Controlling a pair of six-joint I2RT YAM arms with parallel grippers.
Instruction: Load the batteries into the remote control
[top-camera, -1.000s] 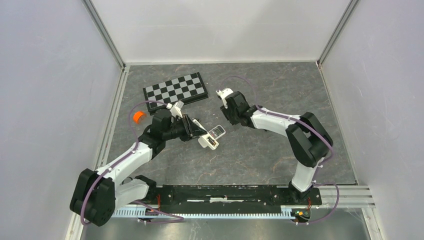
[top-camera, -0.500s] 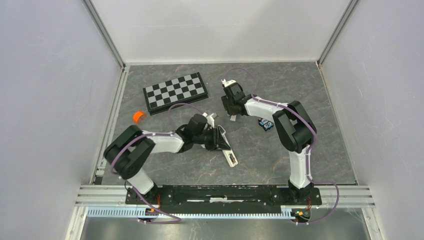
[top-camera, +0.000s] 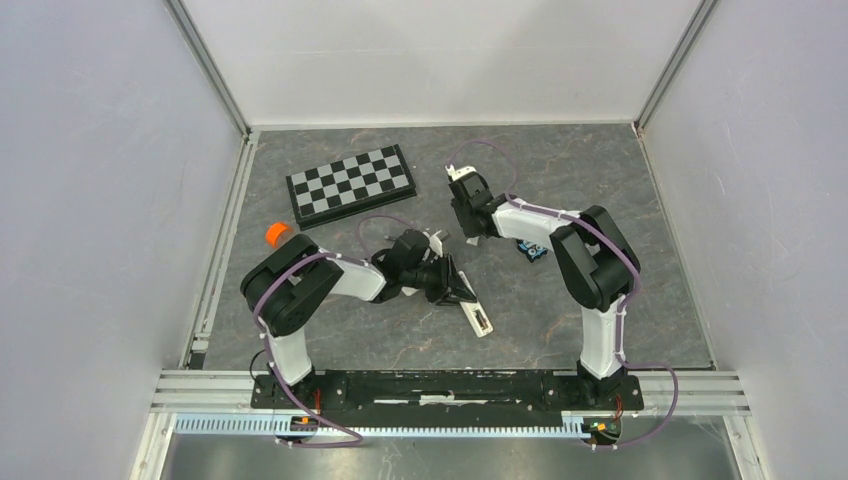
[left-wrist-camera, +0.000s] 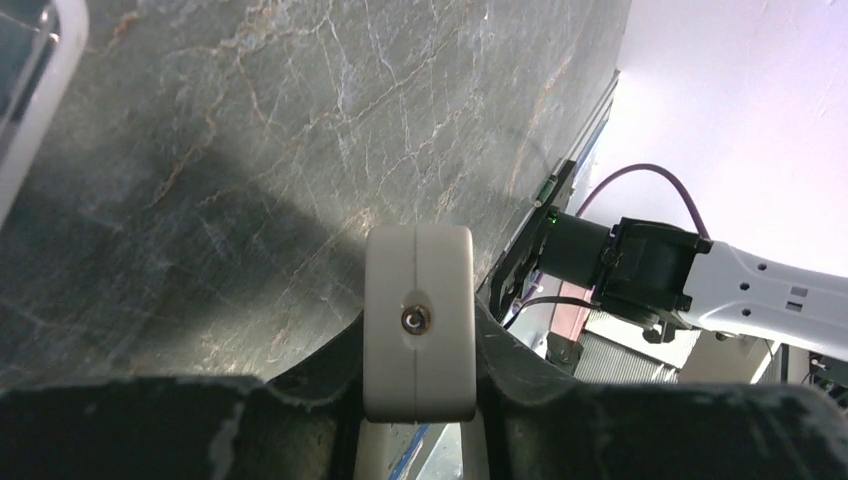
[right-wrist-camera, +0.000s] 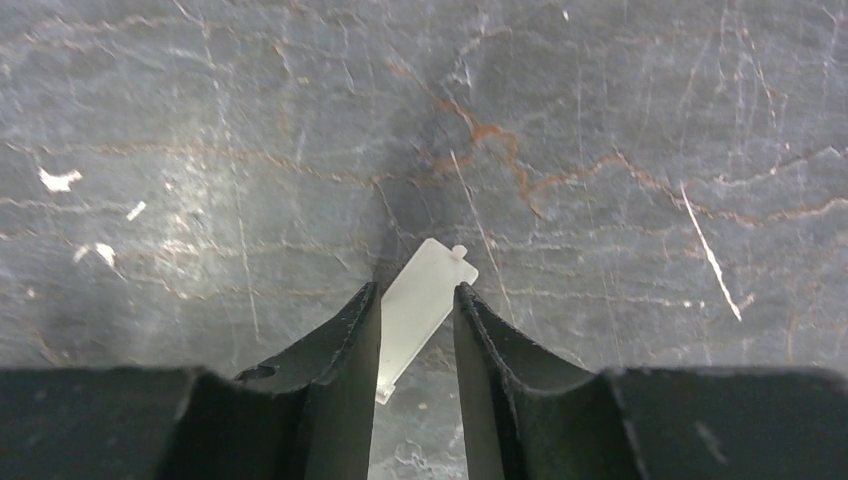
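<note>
The long white remote control (top-camera: 479, 319) slants across the table's middle, and my left gripper (top-camera: 452, 287) is shut on its upper end. The left wrist view looks along the remote control (left-wrist-camera: 418, 290): its end face with a small screw sits pinched between the left gripper's (left-wrist-camera: 420, 330) black fingers. Farther back, my right gripper (top-camera: 468, 230) points down at the table. In the right wrist view a thin white battery cover (right-wrist-camera: 425, 285) lies slanted on the stone. The right gripper (right-wrist-camera: 417, 292) stands over it, its fingers still open around it. No batteries show.
A checkerboard (top-camera: 350, 185) lies at the back left, with an orange cap (top-camera: 277, 233) near the left rail. A black-and-blue gadget (top-camera: 531, 249) sits beside the right forearm. The edge of another white-rimmed device (left-wrist-camera: 28, 95) shows at the left wrist view's corner.
My left arm has folded in and carried the remote control to the right and toward the near edge. The right gripper came down over the cover; its jaws narrowed but are still open.
</note>
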